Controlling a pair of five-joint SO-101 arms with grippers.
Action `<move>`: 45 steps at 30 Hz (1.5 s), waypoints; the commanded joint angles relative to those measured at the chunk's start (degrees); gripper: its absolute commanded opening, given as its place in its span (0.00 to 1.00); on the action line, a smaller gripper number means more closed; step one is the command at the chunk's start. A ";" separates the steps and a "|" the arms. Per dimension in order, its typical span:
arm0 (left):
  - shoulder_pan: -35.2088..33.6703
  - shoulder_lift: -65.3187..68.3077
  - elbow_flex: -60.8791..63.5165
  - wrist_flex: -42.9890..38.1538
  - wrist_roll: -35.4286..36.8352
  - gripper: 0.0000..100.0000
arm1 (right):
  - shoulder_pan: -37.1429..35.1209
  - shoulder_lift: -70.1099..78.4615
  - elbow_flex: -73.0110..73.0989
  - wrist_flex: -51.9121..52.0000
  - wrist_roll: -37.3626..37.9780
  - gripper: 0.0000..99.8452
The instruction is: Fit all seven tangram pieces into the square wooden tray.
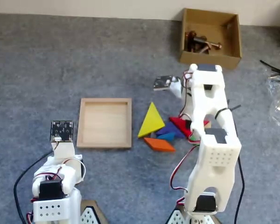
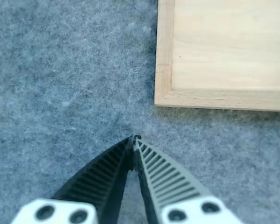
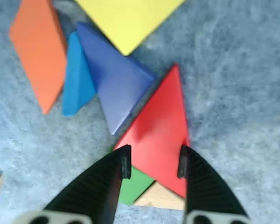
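The left fingers (image 2: 102, 177) sit together above the counter (image 2: 60, 70), near a corner of the tray (image 2: 164, 70) (square, wooden); the right fingers (image 3: 102, 186) stand apart, straddling the red triangle (image 3: 158, 126).

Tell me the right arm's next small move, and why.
Probably close the right gripper on the red triangle, lowering first if it isn't down yet. Its fingers stand open on either side of that piece, which lies atop the green piece and the tan piece, so it looks free to lift. The tray lies beside them.
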 commanded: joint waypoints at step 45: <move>-0.48 0.40 1.19 0.44 0.18 0.00 | 1.19 -6.73 6.29 3.47 3.69 0.31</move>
